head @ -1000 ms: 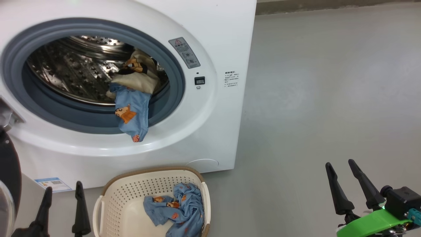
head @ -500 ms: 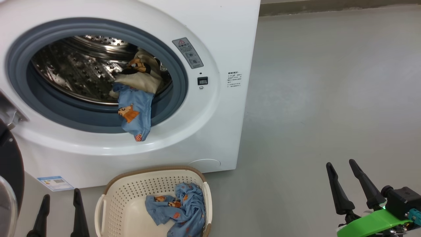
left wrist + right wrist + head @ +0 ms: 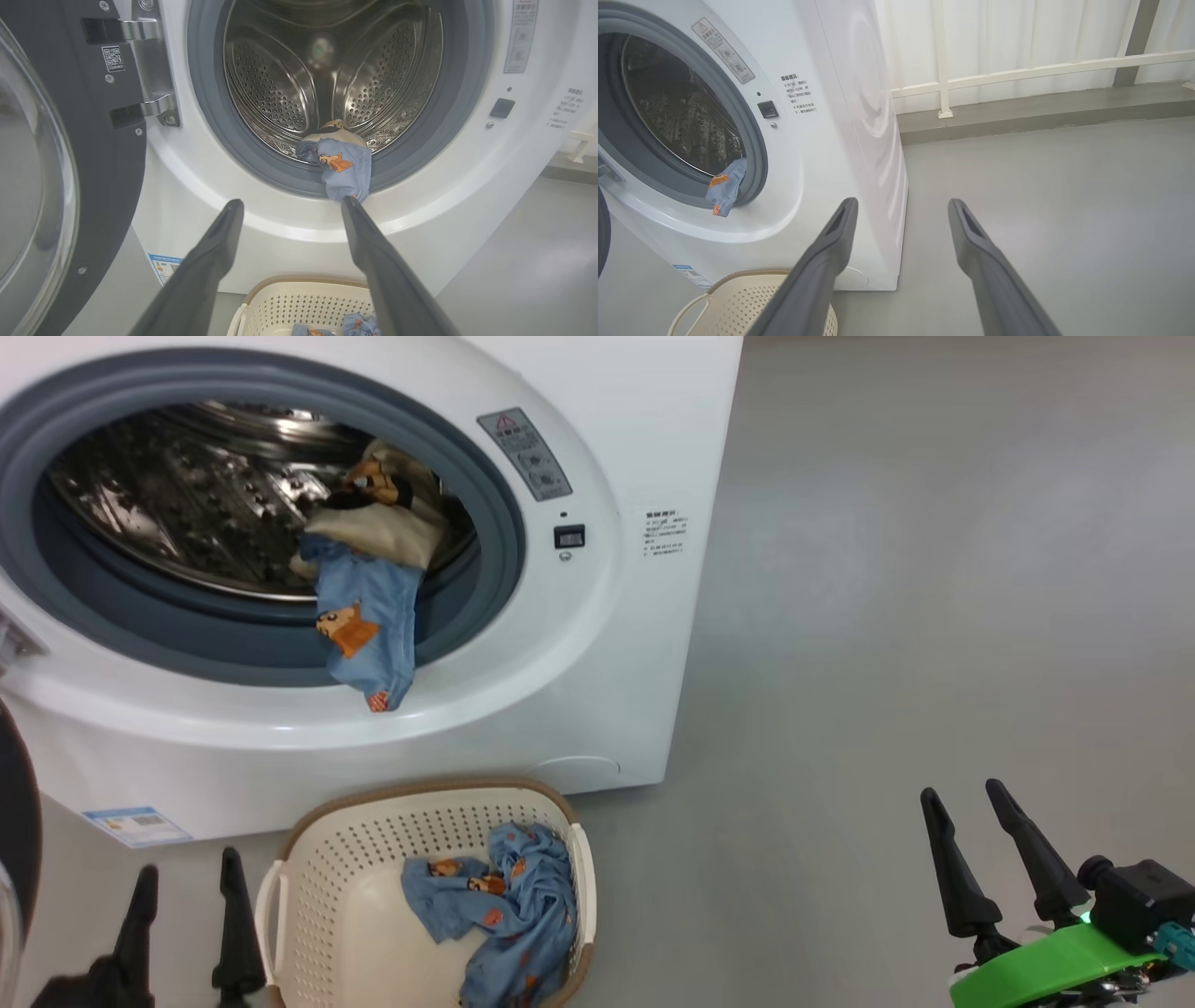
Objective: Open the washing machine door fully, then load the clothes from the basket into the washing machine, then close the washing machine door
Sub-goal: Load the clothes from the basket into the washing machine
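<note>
The washing machine (image 3: pixel 579 392) stands with its door (image 3: pixel 70 163) swung wide to the left. A cream piece (image 3: pixel 373 527) and a blue piece (image 3: pixel 369 616) of the clothes lie in the drum mouth, the blue one hanging over the grey seal (image 3: pixel 348 165). More blue clothes (image 3: pixel 499 905) lie in the basket (image 3: pixel 345 887) on the floor in front. My left gripper (image 3: pixel 187 877) hovers open and empty just left of the basket. My right gripper (image 3: pixel 962 793) is open and empty over bare floor at the right.
Grey floor (image 3: pixel 934 569) spreads to the right of the machine. A white railing (image 3: pixel 1017 70) with curtains behind it runs along a raised ledge beyond the machine. The open door's black rim (image 3: pixel 14 821) stands close to my left arm.
The head view has tilted down and shifted a little, so the machine sits higher in the picture. My left gripper has edged slightly right; the clothes and basket lie as before.
</note>
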Available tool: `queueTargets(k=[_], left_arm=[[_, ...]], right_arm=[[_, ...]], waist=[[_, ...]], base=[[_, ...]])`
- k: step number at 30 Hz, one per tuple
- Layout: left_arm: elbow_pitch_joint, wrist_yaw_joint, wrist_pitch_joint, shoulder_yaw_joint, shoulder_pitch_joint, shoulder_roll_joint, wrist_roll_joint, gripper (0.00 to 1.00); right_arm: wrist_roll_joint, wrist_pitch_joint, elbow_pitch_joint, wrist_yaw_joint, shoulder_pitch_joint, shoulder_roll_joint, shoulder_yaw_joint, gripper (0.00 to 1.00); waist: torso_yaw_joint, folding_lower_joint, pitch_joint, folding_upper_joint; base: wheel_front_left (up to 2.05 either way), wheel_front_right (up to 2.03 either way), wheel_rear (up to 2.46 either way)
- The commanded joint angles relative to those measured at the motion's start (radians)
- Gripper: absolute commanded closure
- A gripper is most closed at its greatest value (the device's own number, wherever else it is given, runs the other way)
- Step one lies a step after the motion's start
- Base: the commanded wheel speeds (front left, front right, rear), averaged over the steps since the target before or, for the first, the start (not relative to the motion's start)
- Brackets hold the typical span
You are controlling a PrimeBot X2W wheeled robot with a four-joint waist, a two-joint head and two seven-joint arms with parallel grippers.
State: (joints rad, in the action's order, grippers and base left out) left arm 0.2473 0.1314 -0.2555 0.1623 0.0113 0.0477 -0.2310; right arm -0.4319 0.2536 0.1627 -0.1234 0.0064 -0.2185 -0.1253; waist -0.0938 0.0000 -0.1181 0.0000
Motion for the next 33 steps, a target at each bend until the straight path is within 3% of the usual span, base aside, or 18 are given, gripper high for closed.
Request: queueTargets(k=[1, 15, 22, 33], left_arm=[[0.008, -0.001, -0.006, 0.013, 0.070, 0.031, -0.018, 0.00], [0.186, -0.001, -0.006, -0.091, 0.323, 0.141, -0.069, 0.00], [0.339, -0.001, -0.006, -0.179, 0.520, 0.206, -0.131, 0.00], [0.541, -0.001, -0.006, -0.313, 0.738, 0.262, -0.237, 0.00]], right_arm=[[0.001, 0.008, -0.028, -0.007, -0.041, -0.009, -0.018, 0.00], [0.008, 0.008, -0.036, -0.007, -0.148, 0.031, -0.041, 0.00], [0.012, 0.008, -0.041, -0.007, -0.220, 0.052, -0.055, 0.00], [0.016, 0.008, -0.035, -0.007, -0.281, 0.073, -0.088, 0.00]], waist=[[-0.007, 0.0000, -0.044, 0.0000], [-0.043, 0.0000, -0.222, 0.0000], [-0.058, 0.0000, -0.331, 0.0000], [-0.078, 0.0000, -0.391, 0.0000]], base=[[0.00, 0.00, 0.00], [0.00, 0.00, 0.00], [0.00, 0.00, 0.00], [0.00, 0.00, 0.00]])
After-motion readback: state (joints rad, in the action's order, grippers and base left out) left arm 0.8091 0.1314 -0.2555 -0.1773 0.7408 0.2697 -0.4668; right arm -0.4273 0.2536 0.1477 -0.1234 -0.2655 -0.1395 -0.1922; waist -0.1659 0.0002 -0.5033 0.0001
